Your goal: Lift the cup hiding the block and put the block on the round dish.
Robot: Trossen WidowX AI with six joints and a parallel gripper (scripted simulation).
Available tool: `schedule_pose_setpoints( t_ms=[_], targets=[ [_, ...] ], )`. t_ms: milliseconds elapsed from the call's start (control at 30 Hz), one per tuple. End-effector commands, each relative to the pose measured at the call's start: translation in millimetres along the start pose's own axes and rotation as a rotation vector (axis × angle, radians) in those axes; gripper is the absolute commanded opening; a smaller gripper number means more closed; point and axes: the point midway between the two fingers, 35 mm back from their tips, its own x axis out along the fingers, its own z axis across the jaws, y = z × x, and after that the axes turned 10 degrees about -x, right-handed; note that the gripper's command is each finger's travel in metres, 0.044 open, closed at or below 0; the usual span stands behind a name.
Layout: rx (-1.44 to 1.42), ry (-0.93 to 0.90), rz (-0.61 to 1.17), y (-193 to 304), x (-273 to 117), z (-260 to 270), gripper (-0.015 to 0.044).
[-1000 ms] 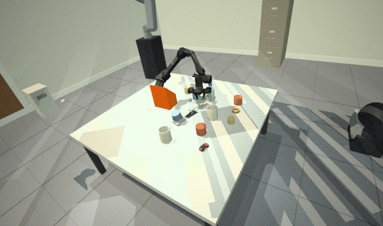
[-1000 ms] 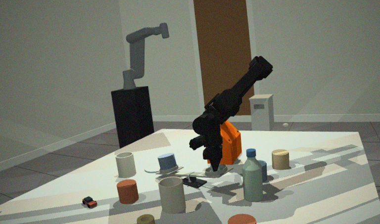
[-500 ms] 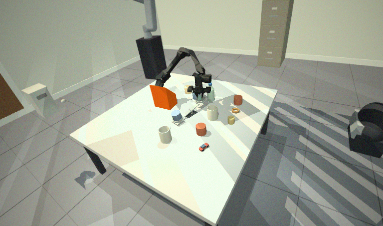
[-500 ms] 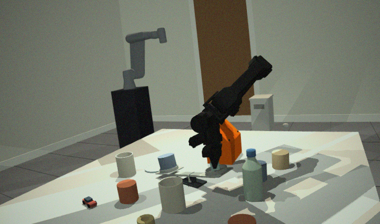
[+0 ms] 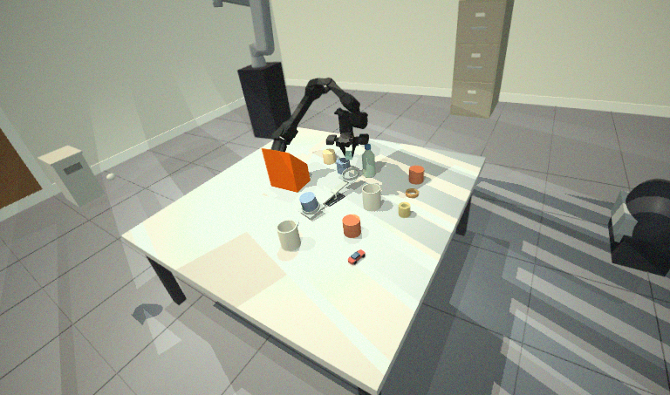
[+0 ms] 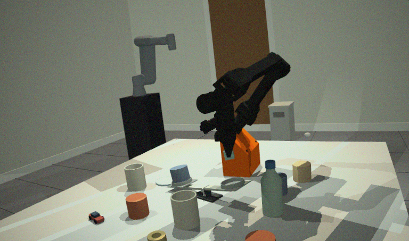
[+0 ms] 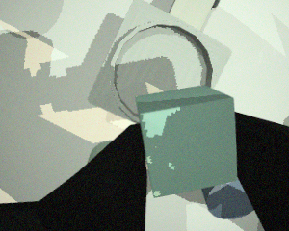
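Two fingers of mine (image 5: 348, 153) (image 6: 229, 156) (image 7: 190, 149) are pinching the smooth, flat-faced green block (image 5: 348, 154) (image 7: 189, 144) between them, above the table (image 5: 236, 292) (image 6: 99, 207), beside the balance's round rim (image 5: 351, 168) (image 6: 232, 183) (image 7: 209, 63).

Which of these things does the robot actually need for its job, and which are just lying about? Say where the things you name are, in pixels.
Needed:
- green block (image 5: 348, 154) (image 7: 189, 144)
- two blue cups (image 5: 308, 202) (image 6: 180, 173)
- balance (image 5: 331, 195) (image 6: 210, 196)

Lying about:
- toy car (image 5: 356, 256) (image 6: 96, 217)
- bottle (image 5: 368, 161) (image 6: 271, 193)
- orange ring (image 5: 412, 191)

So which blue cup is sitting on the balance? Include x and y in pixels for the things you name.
The blue cup (image 5: 308, 201) (image 6: 180, 173) at the balance's end away from the gripper (image 5: 348, 150) (image 6: 229, 154) (image 7: 192, 154); the other stands beside the green bottle (image 5: 368, 164) (image 6: 271, 193).
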Motion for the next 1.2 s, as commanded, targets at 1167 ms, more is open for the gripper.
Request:
schedule_pose_setpoints(
  t_ms=[1167],
  targets=[
    [-0.005, 0.032, -0.059, -225, 47, -192, 0.0]
  ],
)
